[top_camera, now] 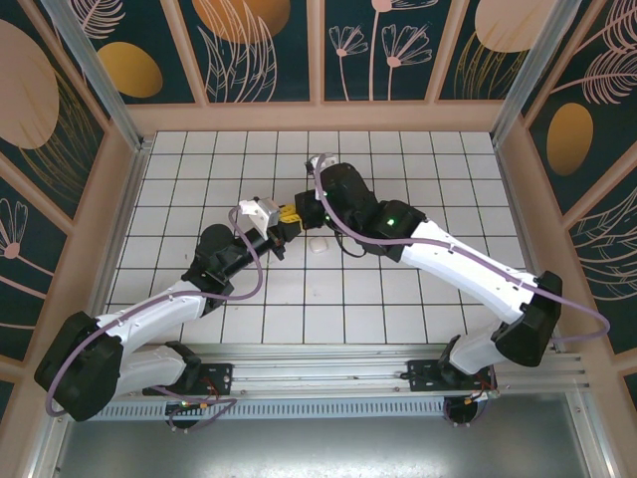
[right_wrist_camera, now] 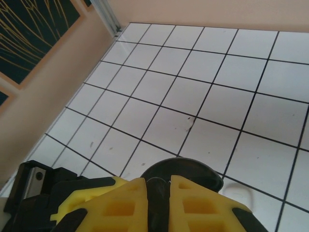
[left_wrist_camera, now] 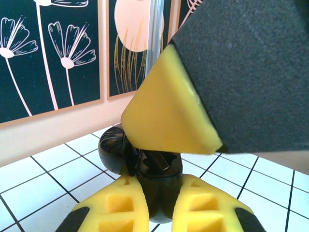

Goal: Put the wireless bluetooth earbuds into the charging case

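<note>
Yellow foam pads (left_wrist_camera: 118,205) on the left jaws are clamped on a black charging case (left_wrist_camera: 157,174), one pad against each side of its body. A rounded black part (left_wrist_camera: 113,152) joined to the case sticks out to the left in the left wrist view. Close above the case hangs one yellow pad (left_wrist_camera: 169,111) of the right jaws, backed by its dark finger (left_wrist_camera: 251,67).

From the right wrist, the right jaws stand close together. A slim dark thing (right_wrist_camera: 158,205) fills the narrow gap between their pads (right_wrist_camera: 123,208). Whether that is a black earbud, and whether the jaws truly grip it, I cannot tell. The case (right_wrist_camera: 186,169) shows as a black dome just past the pad tips.

From above, the left arm (top_camera: 169,304) reaches in from the near left and the right arm (top_camera: 468,259) from the near right. Their ends meet tip to tip, with the case (top_camera: 292,216) between them, over the middle of the white tiled table (top_camera: 398,169). A small white lump (top_camera: 317,244) lies on a tile just beside that meeting point, on its near side and apart from both jaws. It is too small to tell whether it is an earbud or a case.
</note>
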Robot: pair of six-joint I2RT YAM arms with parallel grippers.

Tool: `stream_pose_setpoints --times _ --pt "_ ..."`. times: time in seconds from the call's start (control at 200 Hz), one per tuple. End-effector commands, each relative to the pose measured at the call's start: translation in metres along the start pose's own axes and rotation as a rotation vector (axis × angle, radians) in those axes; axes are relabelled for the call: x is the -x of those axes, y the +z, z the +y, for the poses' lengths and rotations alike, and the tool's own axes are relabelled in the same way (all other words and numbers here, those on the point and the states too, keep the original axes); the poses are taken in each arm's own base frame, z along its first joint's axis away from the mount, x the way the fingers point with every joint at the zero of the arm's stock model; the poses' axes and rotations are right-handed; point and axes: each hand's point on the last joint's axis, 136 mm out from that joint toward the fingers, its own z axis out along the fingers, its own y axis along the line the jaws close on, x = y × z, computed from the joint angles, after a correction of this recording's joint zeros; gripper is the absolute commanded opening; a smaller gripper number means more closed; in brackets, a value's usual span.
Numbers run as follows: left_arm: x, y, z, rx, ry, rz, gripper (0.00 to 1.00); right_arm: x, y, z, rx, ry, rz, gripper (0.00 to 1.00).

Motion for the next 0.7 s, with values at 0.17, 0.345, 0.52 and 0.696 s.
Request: stream_pose_setpoints --times 0.17,0.345,0.52,0.696 --pt "0.033 -0.004 -0.005 -0.012 0.045 -0.1 0.0 0.023 -0.024 0.006 0.155 0.098 -0.073 0.1" --pt "0.029 -0.005 -0.006 -0.017 0.045 -0.093 0.0 0.02 -0.028 0.014 0.212 0.068 -0.072 0.09" --pt "0.03 -0.005 -0.008 -0.029 0.044 -0.092 0.0 0.019 -0.038 0.021 0.283 0.005 -0.128 0.09" --pt "0.021 -0.008 -0.003 0.003 0.054 -0.057 0.0 0.021 -0.05 0.018 0.294 -0.017 -0.179 0.08"
